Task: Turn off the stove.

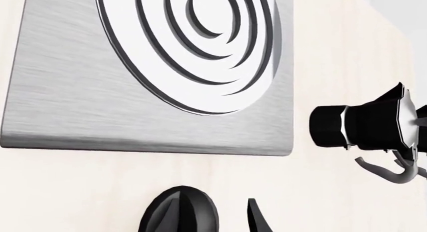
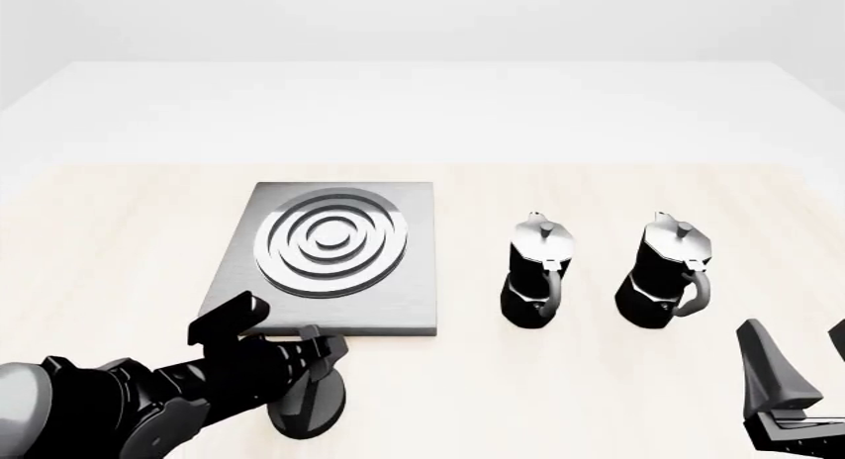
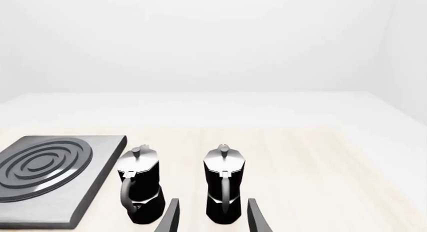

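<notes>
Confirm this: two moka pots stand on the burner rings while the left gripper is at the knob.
Wrong on the pots. Both moka pots stand on the table beside the stove, as the front view shows. The left gripper is at the knob.

Brushed-metal stove (image 2: pixel 396 291), glossy black knob (image 2: pixel 308 408)

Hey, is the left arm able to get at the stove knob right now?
Probably yes. The left hand is already right at the knob, which sits in front of the stove slab with nothing between them. Its fingers are not closed on it.
</notes>
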Action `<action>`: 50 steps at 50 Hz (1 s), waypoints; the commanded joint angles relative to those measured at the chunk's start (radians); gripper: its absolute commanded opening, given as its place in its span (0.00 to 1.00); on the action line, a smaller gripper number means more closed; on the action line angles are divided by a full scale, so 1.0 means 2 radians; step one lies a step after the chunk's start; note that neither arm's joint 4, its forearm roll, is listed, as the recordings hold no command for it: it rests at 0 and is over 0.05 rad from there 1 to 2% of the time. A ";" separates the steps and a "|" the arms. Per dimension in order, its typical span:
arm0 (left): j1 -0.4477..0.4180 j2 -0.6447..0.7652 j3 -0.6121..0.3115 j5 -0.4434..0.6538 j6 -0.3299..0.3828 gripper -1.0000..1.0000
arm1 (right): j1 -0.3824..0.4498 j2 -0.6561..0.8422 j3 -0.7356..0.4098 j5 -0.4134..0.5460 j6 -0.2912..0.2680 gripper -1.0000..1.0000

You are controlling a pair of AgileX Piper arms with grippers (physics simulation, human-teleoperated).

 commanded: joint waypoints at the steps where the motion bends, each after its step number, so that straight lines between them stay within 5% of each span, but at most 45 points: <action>1: -0.037 0.037 -0.036 0.001 -0.003 1.00 | -0.002 -0.002 0.000 0.001 0.000 1.00; 27: 0.009 -0.075 -0.140 0.138 0.070 1.00 | -0.001 -0.015 -0.001 0.014 -0.002 1.00; 40: -0.008 -0.099 -0.168 0.162 0.099 1.00 | 0.000 -0.018 -0.001 0.016 -0.006 1.00; 50: 0.017 -0.126 -0.176 0.187 0.114 1.00 | 0.002 -0.014 -0.001 0.011 -0.007 1.00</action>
